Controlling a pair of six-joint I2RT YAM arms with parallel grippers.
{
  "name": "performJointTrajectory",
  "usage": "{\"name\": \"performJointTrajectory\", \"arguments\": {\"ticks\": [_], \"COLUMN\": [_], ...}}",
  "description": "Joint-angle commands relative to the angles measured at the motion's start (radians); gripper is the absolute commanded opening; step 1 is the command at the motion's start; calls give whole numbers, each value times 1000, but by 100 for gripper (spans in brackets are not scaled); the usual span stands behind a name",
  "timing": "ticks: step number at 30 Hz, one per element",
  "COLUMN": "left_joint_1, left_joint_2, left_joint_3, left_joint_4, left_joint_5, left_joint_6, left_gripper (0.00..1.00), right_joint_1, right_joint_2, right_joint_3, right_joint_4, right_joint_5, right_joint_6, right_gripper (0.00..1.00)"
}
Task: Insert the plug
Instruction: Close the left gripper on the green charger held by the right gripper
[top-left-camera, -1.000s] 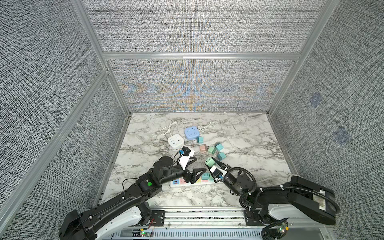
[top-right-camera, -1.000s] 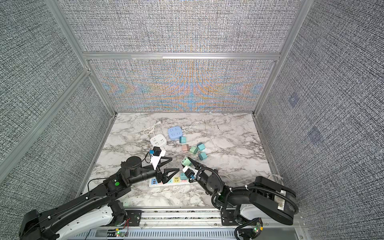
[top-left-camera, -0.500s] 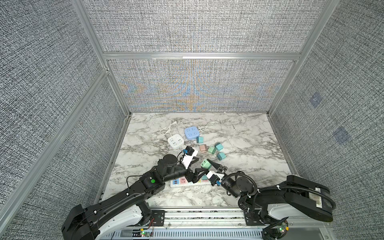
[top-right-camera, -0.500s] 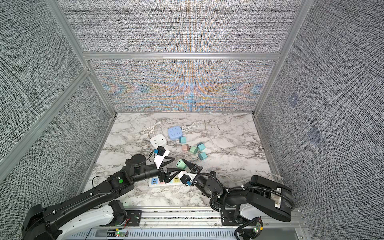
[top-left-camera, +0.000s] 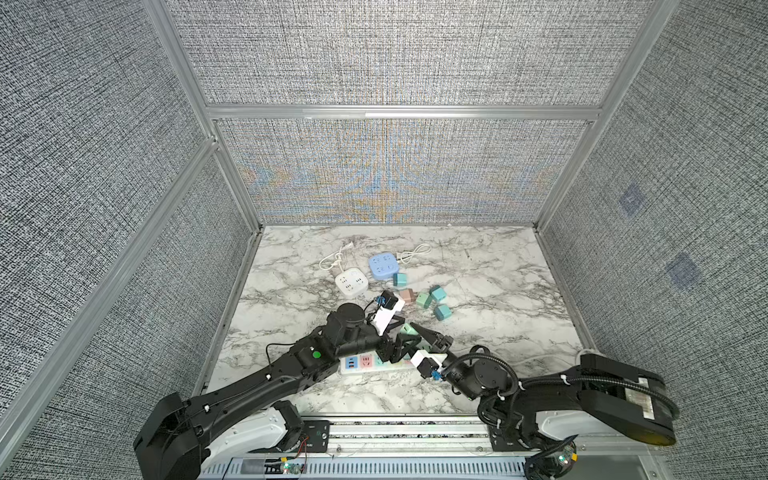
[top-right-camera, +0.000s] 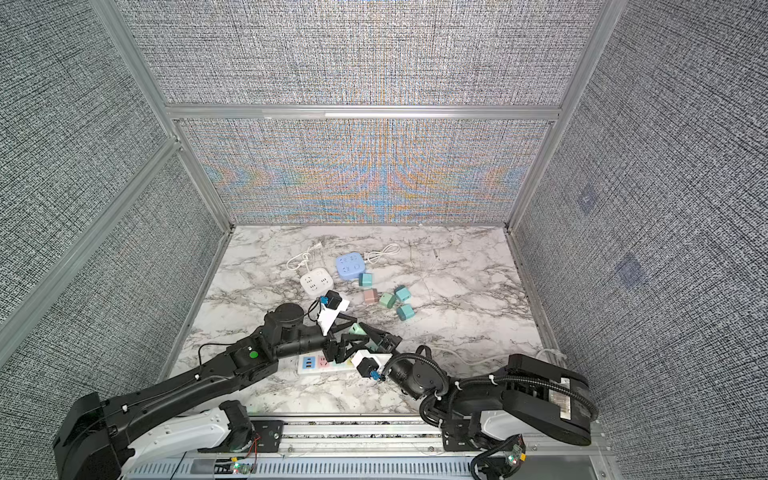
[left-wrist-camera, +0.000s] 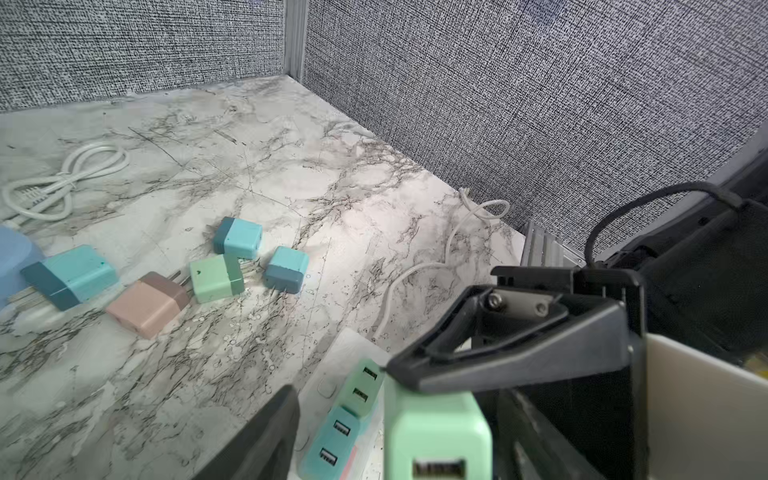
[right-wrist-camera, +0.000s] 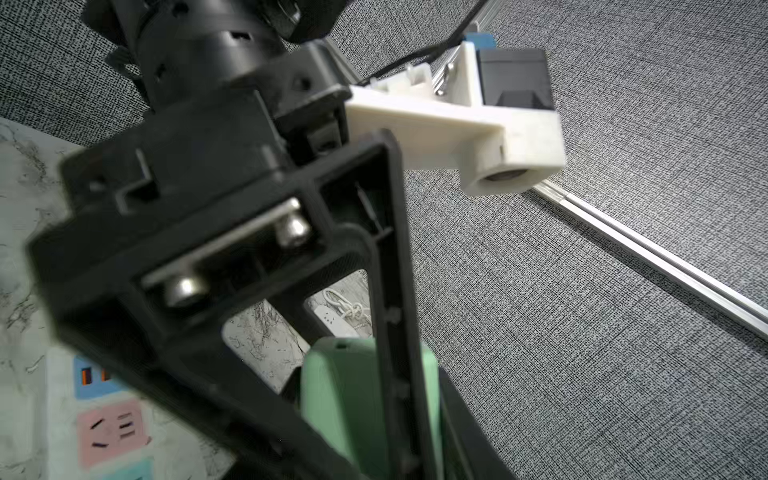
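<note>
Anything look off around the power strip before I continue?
Nothing spilled or damaged. One oddity by the power strip: the right gripper is shut on the green plug while the left gripper straddles it too, fingers apart.

Black left arm (top-left-camera: 249, 388) bears a green dot (top-left-camera: 316, 354); black right arm (top-left-camera: 602, 390) carries looped cable (top-left-camera: 494, 360); silver screws (right-wrist-camera: 293, 230) on the left pincer (top-left-camera: 401, 347).

green plug (left-wrist-camera: 432, 436): cut by frame edge | power strip (top-left-camera: 362, 362): partly hidden
</note>
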Motion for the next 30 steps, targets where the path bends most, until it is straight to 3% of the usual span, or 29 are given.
{"name": "performJointTrajectory", "arguments": {"ticks": [1,11,21,22,27,30], "left_joint_1": [1,0,0,0,0,1], "left_joint_2": [19,45,28,26,19,17], "left_joint_3": [12,28,21,21,32,68], "left_joint_4": [15,7,-2,-3,-17,-55], "left_joint_5": [26,53,72,73,38,-1], "left_joint_6": [21,25,31,32,42,67], "left_gripper": [68,62,8,3,0,0], "right_joint_1": [6,9,11,14,42,65], "right_joint_2": [-3,-9,8,8,6,-4], "right_joint_3": [4,-5,-6,-8,-19,-26], "right_joint_4": [51,65,105,112,149,151], "right_joint_5": [12,13,30,32,57,92], "right_joint_6": [-15,-26,-28,-27,-38,-59], "right_gripper": [0,0,0,4,63,83]}}
